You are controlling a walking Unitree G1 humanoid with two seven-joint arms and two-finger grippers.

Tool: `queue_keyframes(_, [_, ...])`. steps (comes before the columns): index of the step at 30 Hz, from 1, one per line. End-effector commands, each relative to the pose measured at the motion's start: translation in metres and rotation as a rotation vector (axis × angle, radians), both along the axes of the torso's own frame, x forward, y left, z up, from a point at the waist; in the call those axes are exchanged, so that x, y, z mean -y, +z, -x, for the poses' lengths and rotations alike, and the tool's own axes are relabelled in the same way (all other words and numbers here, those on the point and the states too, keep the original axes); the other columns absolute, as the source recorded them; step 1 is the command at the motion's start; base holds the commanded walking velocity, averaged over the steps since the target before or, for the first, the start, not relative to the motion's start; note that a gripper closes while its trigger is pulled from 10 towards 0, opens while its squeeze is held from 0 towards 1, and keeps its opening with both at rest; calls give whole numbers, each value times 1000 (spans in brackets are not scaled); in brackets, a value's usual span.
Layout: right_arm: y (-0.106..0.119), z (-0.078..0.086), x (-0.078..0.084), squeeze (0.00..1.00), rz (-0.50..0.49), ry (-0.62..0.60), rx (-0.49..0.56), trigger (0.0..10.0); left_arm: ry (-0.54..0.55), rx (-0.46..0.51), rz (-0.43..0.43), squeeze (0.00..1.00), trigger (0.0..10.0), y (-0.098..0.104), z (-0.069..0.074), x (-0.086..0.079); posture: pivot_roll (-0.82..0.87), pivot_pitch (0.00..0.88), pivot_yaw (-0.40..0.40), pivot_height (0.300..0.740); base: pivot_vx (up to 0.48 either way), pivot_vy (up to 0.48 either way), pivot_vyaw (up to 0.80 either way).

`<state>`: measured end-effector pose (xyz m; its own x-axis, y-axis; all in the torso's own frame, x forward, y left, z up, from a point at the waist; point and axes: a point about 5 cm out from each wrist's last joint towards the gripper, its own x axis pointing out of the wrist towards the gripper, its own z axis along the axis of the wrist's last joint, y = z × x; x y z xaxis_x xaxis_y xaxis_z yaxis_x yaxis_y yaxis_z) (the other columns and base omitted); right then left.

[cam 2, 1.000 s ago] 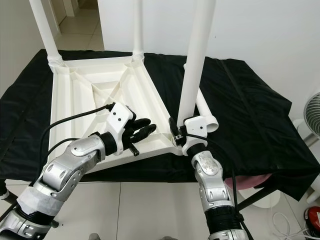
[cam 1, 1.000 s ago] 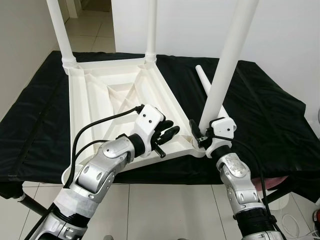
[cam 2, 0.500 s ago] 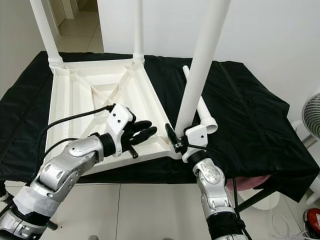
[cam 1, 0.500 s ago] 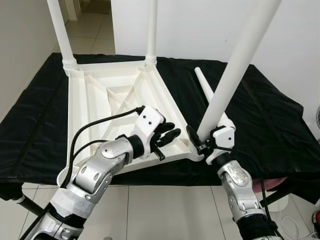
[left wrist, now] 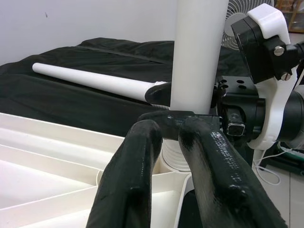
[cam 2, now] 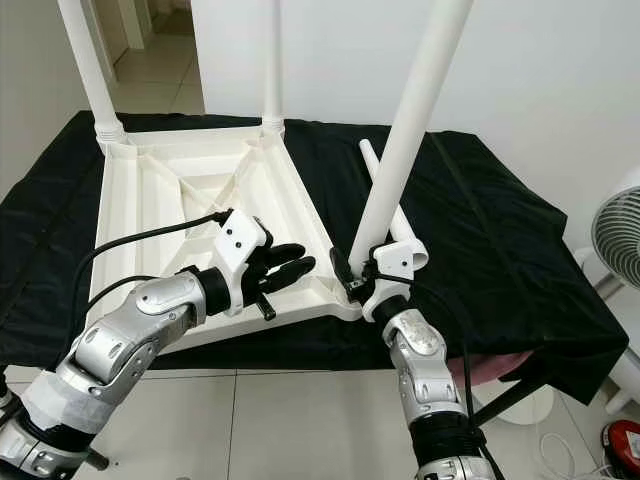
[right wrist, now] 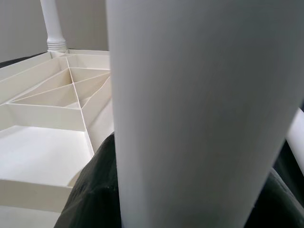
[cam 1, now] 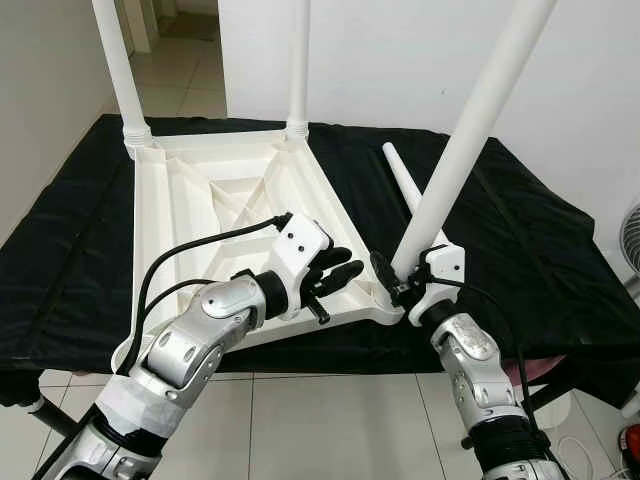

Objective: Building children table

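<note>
Third leg held at the near right corner socket

Eye views: the upturned white table [cam 1: 220, 215] lies on the black tabletop [cam 1: 520, 240]; the right pincer [cam 1: 397, 288] clamps a tilted leg [cam 1: 455, 165].
Left wrist view: the left pincer [left wrist: 166, 124], narrow and empty, stops just short of the leg's base.
Right wrist view: leg between dark fingers [right wrist: 88, 190].

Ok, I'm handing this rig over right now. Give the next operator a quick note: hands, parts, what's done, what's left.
Right hand: shut on the third leg, low down near its base; the leg leans away to the robot's right over the near right corner socket of the tabletop, not upright.
Left hand: fingers together, holding nothing, resting at the tabletop's near edge beside that socket.
Tabletop lies upside down on the black cloth.
Done: two far legs stand in their sockets.
Left: straighten and seat the third leg, then fit the spare leg lying on the cloth into the near left corner.
</note>
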<state>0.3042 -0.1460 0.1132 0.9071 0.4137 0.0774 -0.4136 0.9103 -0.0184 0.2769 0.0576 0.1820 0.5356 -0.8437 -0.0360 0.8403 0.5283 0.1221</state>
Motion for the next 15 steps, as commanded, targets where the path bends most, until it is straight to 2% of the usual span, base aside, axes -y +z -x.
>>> queue_keyframes(1, [-37, 8, 3, 0, -2, -23, -203, 10000, -239, -1, -20, 0, 10000, 3, 11, 7, -51, 0, -40, 740, 0, 0, 0])
queue_keyframes(8, [-36, 7, 5, 0, 2, -49, -197, 10000, -236, 1, -21, 0, 10000, 3, 12, 7, -46, 0, -47, 740, 0, 0, 0])
queue_keyframes(12, [-31, 3, 6, 0, -30, -157, -167, 10000, -233, -1, -22, 0, 10000, 3, 12, 6, -40, 0, -51, 740, 0, 0, 0])
queue_keyframes(15, [-29, 2, 6, 0, -51, -190, -163, 10000, -233, -2, -23, 0, 10000, 3, 13, 6, -40, 0, -51, 740, 0, 0, 0])
